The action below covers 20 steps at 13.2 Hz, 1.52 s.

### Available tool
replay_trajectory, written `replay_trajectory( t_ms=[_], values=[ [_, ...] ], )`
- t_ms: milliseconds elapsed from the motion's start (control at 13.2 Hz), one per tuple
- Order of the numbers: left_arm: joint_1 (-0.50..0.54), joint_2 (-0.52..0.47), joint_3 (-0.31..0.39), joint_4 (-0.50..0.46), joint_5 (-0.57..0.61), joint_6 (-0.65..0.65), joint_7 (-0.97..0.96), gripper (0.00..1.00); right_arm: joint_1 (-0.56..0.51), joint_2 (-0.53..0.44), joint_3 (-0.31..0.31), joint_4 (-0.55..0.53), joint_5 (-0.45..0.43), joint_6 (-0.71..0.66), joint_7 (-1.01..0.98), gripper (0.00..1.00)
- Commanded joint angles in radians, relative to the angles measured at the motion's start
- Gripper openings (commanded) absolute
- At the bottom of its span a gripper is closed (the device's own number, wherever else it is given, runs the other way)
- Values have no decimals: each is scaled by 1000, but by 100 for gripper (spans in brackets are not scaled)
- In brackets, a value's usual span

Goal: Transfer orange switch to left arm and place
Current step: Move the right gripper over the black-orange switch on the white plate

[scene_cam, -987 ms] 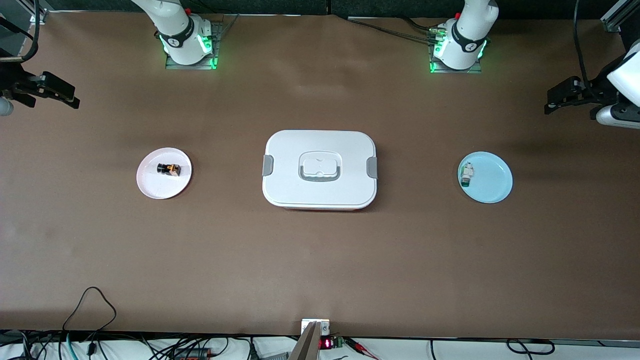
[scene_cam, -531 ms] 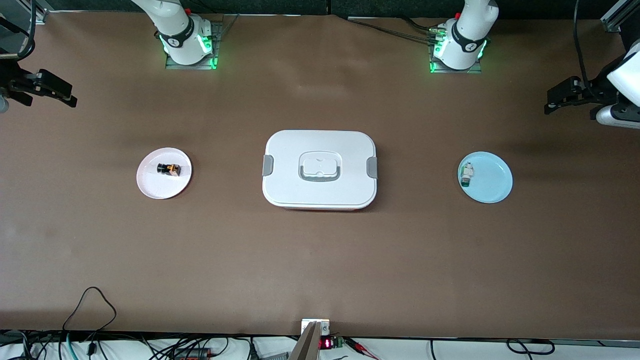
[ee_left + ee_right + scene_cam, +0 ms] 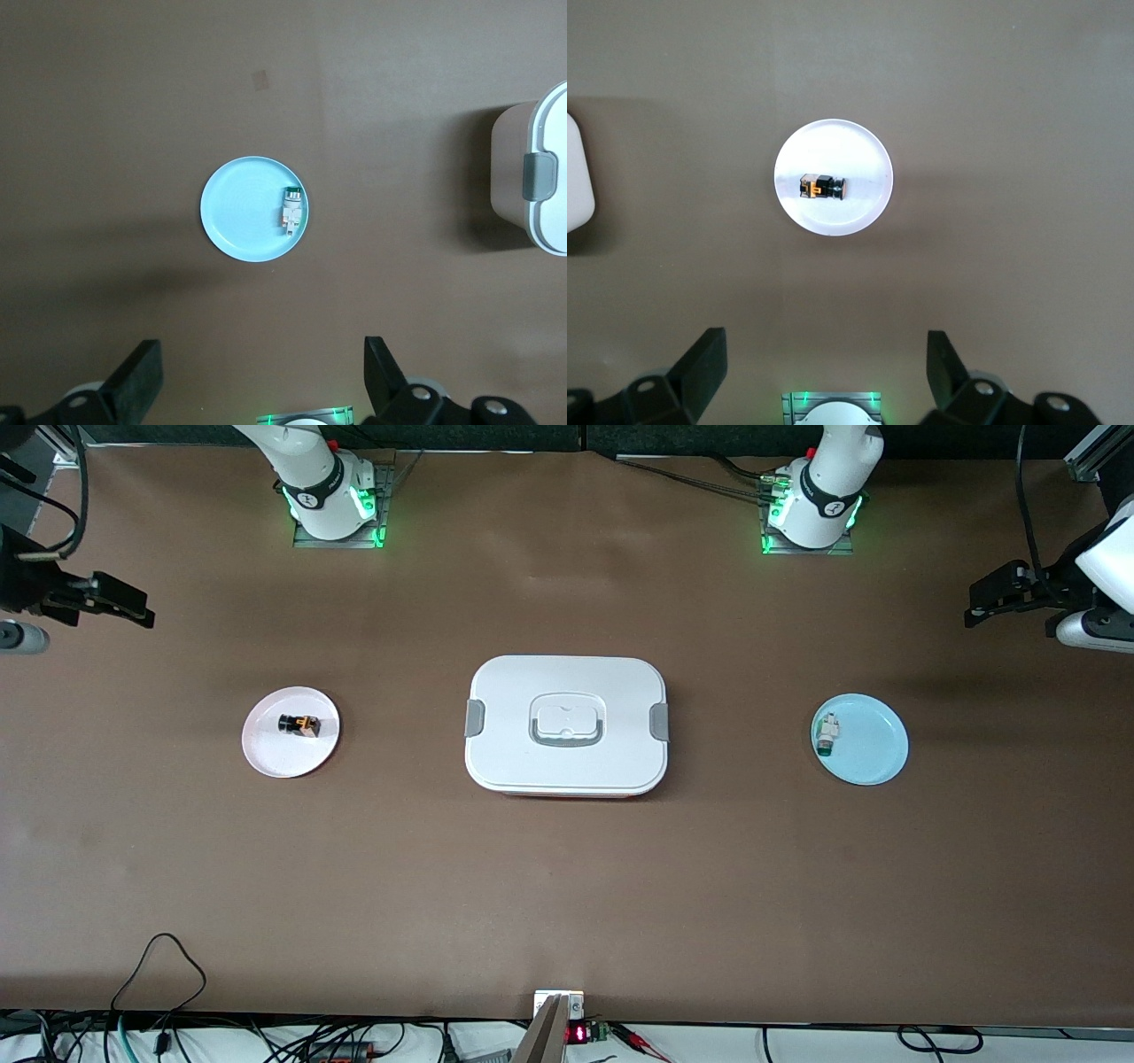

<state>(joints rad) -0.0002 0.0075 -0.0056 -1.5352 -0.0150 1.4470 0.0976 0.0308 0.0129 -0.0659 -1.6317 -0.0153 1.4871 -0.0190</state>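
Brown paper is covering the table (image 3: 567,886), and the scene is being shown from above. The orange switch (image 3: 299,724) is lying on its side on a pale pink plate (image 3: 266,755) toward the right arm's end of the table; in the right wrist view the same switch (image 3: 822,187) is seen near the middle of that plate (image 3: 859,150). The box (image 3: 567,682) is sitting at the middle of the table, between the two plates and well apart from both, with its lid on and its grey clips at either end. Toward the left arm's end a light blue plate (image 3: 873,744) is being occupied by a small white-and-green component (image 3: 827,734), which is lying close to the plate's rim on the side facing the box.

The right gripper (image 3: 120,602) is being held up in the air over bare table at the right arm's end, well apart from the pink plate; its fingers (image 3: 704,359) are spread wide in its wrist view and nothing is being gripped. The left gripper (image 3: 992,598) is being held in the air over bare table at the left arm's end, likewise well apart from the blue plate (image 3: 239,212); its fingers (image 3: 142,372) are also standing wide apart with nothing between them. One end of the box (image 3: 545,177) is showing at the edge of the left wrist view.
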Motion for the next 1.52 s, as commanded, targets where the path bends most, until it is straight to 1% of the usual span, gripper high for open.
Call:
replay_trajectory(
  t_ms=[0, 228, 304, 759, 911, 1062, 1214, 1442],
  values=[
    [-3, 3, -5, 24, 18, -22, -9, 100, 7, 51, -2, 26, -8, -11, -15, 100],
    [-3, 3, -7, 24, 20, -22, -7, 100, 32, 132, -2, 27, -23, -5, -13, 100],
    [-3, 3, -7, 24, 20, -22, -7, 100, 44, 145, -2, 27, -32, -4, -12, 100],
    [-3, 3, -7, 24, 21, -20, -6, 100, 37, 160, -5, 27, -23, 21, 1, 100],
    [-3, 3, -7, 24, 21, -22, -4, 100, 46, 162, -5, 27, -34, 53, 2, 100],
    [-3, 3, -7, 24, 21, -20, -1, 100, 72, 185, -3, 26, -46, 79, 4, 100],
    [-3, 3, -7, 24, 21, -20, -2, 100, 69, 205, -3, 23, -35, 104, 5, 100],
    [-3, 3, -5, 24, 21, -20, 2, 100, 60, 252, -5, 19, -16, 179, 7, 100]
  ],
)
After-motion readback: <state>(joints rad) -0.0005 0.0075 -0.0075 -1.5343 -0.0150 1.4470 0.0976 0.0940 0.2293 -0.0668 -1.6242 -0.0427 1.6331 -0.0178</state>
